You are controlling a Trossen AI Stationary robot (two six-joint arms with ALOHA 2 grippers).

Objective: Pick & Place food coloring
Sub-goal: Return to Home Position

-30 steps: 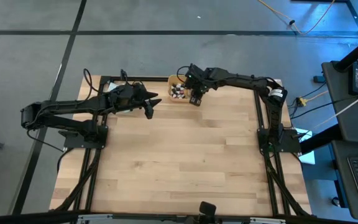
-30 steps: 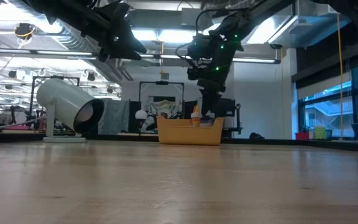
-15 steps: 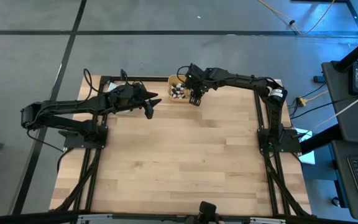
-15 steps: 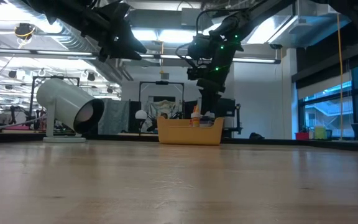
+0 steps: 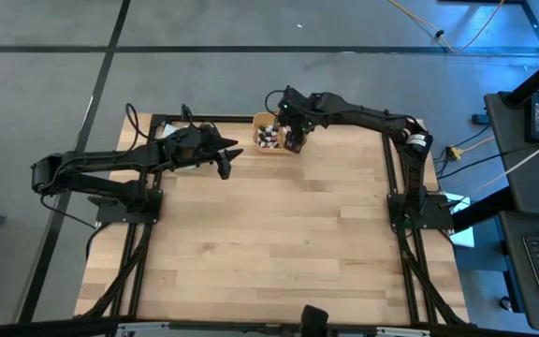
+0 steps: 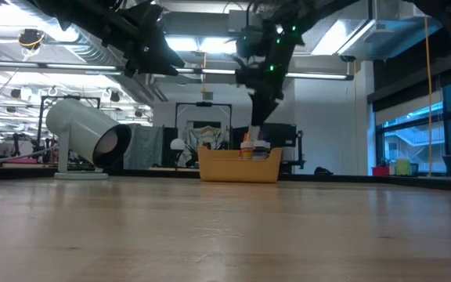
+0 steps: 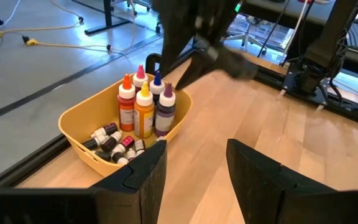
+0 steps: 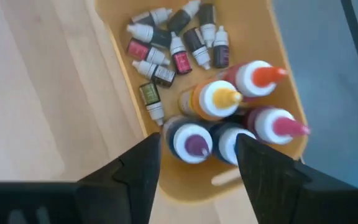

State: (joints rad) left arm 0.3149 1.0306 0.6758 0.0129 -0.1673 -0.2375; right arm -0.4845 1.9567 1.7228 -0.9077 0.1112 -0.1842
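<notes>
The food coloring vials [image 8: 173, 46] lie in a heap at one end of the orange bin [image 8: 272, 50], small dark, red and white-capped droppers. Several taller bottles [image 8: 229, 118] stand upright at the bin's other end. The bin [image 5: 268, 137] sits at the table's far edge. My right gripper [image 8: 197, 168] hovers open above the bin's right end, fingers pointing down over the tall bottles [image 5: 293, 140]. My left gripper [image 7: 194, 180] is open and raised to the bin's left [image 5: 227, 154], facing the bin [image 7: 73, 134] and the vials [image 7: 114, 142].
A large white cylinder sits tilted on a stand near the table's far left, under the left arm. The wooden table [image 5: 279, 234] stretches bare toward the near edge. Black frame rails run along the left, right and far edges.
My right gripper has risen a little. It has opened wider. The left arm and the bin have kept still.
</notes>
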